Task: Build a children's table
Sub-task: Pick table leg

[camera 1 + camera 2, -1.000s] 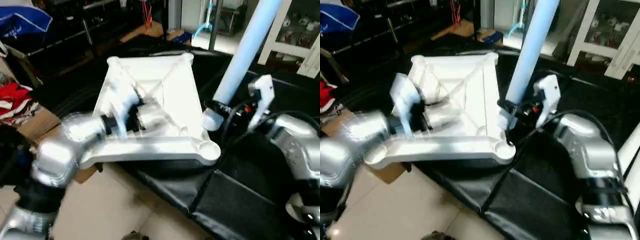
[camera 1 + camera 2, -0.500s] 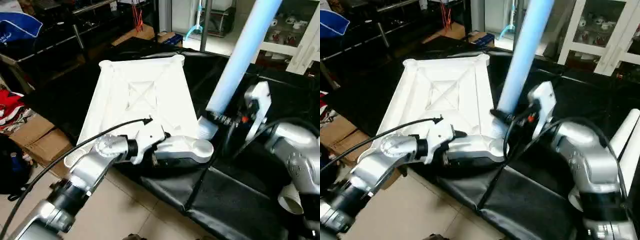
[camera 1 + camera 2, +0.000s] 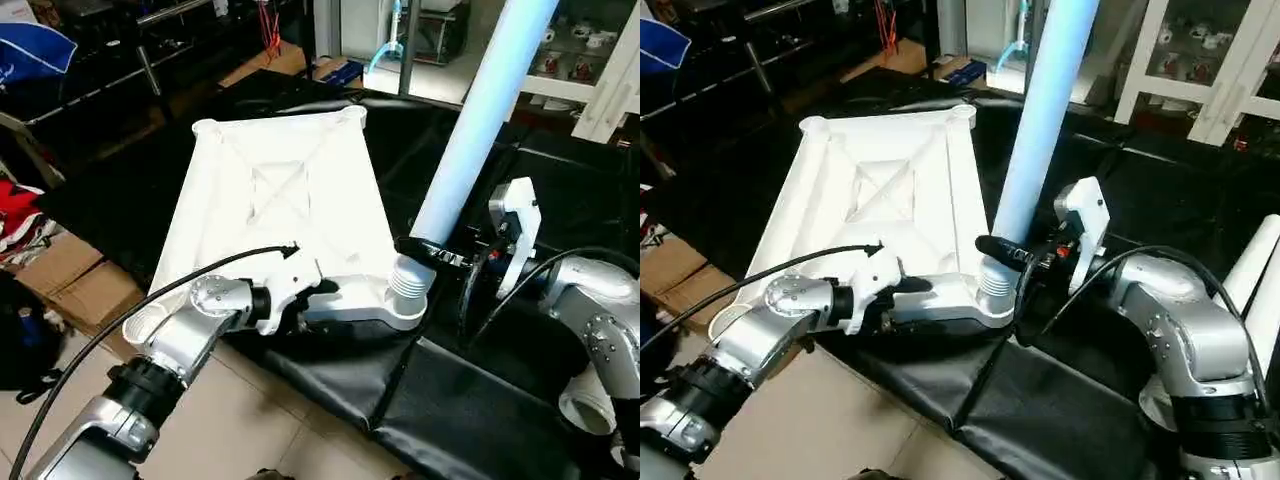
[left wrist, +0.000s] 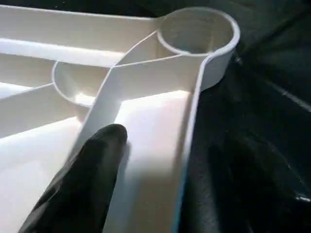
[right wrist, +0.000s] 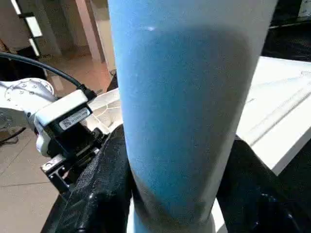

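The white tabletop (image 3: 280,190) lies upside down on a black mat, X-ribs up. A long light blue leg (image 3: 475,120) stands nearly upright, and my right gripper (image 3: 428,250) is shut on it just above its ribbed lower end (image 3: 408,283). That end sits right over the near right corner socket (image 4: 197,31), which looks empty in the left wrist view. My left gripper (image 3: 325,298) is open at the tabletop's near edge. One of its fingers (image 4: 92,179) is inside the rim and the other is outside it over the mat.
The black mat (image 3: 470,400) covers the work surface and drops to a tiled floor (image 3: 250,420) at the front. Cardboard boxes (image 3: 60,275) and red cloth (image 3: 25,215) lie at the left. White legs (image 3: 1260,270) lean at the right. A white cabinet (image 3: 1185,60) stands behind.
My left arm has come down to the tabletop's near edge. The leg's ribbed end has come closer to the near right corner. The head camera has shifted a little.
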`<state>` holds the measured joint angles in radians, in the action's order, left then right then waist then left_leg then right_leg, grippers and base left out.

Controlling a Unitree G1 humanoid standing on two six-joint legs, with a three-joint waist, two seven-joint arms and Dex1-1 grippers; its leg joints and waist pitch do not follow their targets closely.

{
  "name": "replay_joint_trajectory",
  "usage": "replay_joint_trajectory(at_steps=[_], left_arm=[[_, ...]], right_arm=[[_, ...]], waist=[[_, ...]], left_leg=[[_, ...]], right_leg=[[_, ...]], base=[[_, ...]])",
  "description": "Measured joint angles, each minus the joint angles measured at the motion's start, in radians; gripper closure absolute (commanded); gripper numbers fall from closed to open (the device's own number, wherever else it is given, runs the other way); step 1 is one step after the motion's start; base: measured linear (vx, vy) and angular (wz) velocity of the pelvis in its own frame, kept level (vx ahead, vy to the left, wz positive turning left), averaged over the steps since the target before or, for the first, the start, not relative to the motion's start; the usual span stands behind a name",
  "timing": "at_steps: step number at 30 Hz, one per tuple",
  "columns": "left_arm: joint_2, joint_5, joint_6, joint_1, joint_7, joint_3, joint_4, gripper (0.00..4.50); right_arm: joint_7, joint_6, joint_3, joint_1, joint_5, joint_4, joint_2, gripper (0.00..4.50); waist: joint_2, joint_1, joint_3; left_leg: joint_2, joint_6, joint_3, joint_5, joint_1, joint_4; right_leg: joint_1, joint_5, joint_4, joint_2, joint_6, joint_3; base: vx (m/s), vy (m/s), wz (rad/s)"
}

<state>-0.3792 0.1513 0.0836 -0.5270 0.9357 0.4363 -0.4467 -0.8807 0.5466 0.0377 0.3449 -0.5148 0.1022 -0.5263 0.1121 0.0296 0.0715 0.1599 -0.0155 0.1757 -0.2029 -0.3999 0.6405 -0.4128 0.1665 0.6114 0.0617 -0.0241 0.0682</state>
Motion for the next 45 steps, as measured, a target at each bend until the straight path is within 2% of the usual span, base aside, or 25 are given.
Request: replay_joint_trajectory(at_steps=[7, 12, 15, 21, 26, 27, 29, 33, 42, 45], left_arm=[[0.010, -0.048, -0.046, -0.023, -0.009, 0.002, -0.047, 1.61], [0.054, -0.072, -0.100, -0.077, -0.039, 0.000, -0.163, 2.06], [0.068, -0.085, -0.114, -0.095, -0.049, -0.003, -0.203, 2.42], [0.104, -0.088, -0.117, -0.128, -0.053, -0.030, -0.271, 2.85], [0.086, -0.092, -0.080, -0.140, -0.002, -0.025, -0.265, 3.10], [0.082, -0.098, -0.078, -0.141, 0.008, -0.025, -0.262, 3.30], [0.079, -0.108, -0.075, -0.141, 0.017, -0.021, -0.254, 3.33], [0.081, -0.114, -0.066, -0.141, 0.018, -0.022, -0.249, 3.76], [0.080, -0.146, -0.025, -0.126, 0.019, -0.023, -0.192, 4.49], [0.070, -0.145, -0.005, -0.109, 0.030, -0.025, -0.151, 4.50]], right_arm=[[0.020, 0.011, 0.000, 0.000, -0.001, 0.017, 0.001, 2.64], [0.048, 0.010, -0.001, 0.000, 0.007, 0.017, 0.026, 2.64], [0.057, 0.009, -0.003, 0.000, 0.011, 0.016, 0.031, 2.64], [0.070, 0.008, -0.005, 0.001, 0.012, 0.015, 0.042, 2.64], [0.070, 0.008, -0.005, 0.002, 0.015, 0.014, 0.042, 2.64], [0.070, 0.007, -0.005, 0.003, 0.017, 0.013, 0.041, 2.64], [0.071, 0.006, -0.005, 0.003, 0.019, 0.012, 0.041, 2.64], [0.072, -0.005, -0.005, 0.011, 0.021, 0.003, 0.041, 2.64], [0.072, -0.017, -0.009, 0.060, 0.043, -0.032, 0.043, 2.64], [0.075, -0.049, -0.012, 0.072, 0.064, -0.081, 0.048, 2.64]], waist=[[0.000, -0.001, 0.000], [0.001, -0.001, 0.001], [0.001, -0.002, 0.001], [0.000, -0.006, 0.001], [0.000, -0.022, 0.001], [0.001, -0.025, 0.001], [0.001, -0.026, 0.001], [0.001, -0.026, 0.001], [0.000, -0.030, 0.001], [-0.001, -0.032, 0.001]], left_leg=[[0.000, -0.002, 0.000, -0.001, 0.001, -0.001], [0.000, -0.003, 0.001, -0.001, 0.006, -0.002], [0.000, -0.003, 0.001, -0.001, 0.009, -0.003], [-0.001, -0.003, 0.002, -0.001, 0.010, -0.005], [-0.001, -0.003, 0.002, -0.001, 0.011, -0.008], [-0.001, -0.003, 0.002, -0.001, 0.011, -0.009], [-0.001, -0.003, 0.002, -0.001, 0.012, -0.011], [-0.002, -0.003, 0.002, -0.001, 0.012, -0.018], [-0.003, -0.003, 0.002, -0.001, 0.012, -0.019], [-0.003, -0.003, 0.002, -0.001, 0.012, -0.019]], right_leg=[[0.000, 0.000, 0.000, 0.000, 0.001, 0.000], [0.006, 0.004, -0.001, 0.000, 0.006, -0.001], [0.009, 0.004, -0.002, 0.000, 0.007, -0.001], [0.010, 0.004, -0.005, 0.000, 0.007, -0.001], [0.010, 0.004, -0.005, 0.001, 0.007, -0.001], [0.010, 0.004, -0.005, 0.001, 0.007, -0.001], [0.009, 0.004, -0.006, 0.000, 0.007, -0.001], [0.010, 0.004, -0.012, 0.000, 0.007, 0.000], [0.010, 0.004, -0.016, 0.000, 0.006, -0.001], [0.010, 0.002, -0.017, 0.000, 0.004, -0.001]], base=[[0.000, 0.000, 0.00], [0.000, 0.000, 0.00], [0.000, 0.000, 0.00], [0.000, 0.000, 0.00], [0.000, 0.000, 0.00], [0.000, 0.000, 0.00], [0.000, 0.000, 0.00], [0.000, 0.000, 0.00], [0.000, 0.000, 0.00], [0.000, 0.000, 0.00]])
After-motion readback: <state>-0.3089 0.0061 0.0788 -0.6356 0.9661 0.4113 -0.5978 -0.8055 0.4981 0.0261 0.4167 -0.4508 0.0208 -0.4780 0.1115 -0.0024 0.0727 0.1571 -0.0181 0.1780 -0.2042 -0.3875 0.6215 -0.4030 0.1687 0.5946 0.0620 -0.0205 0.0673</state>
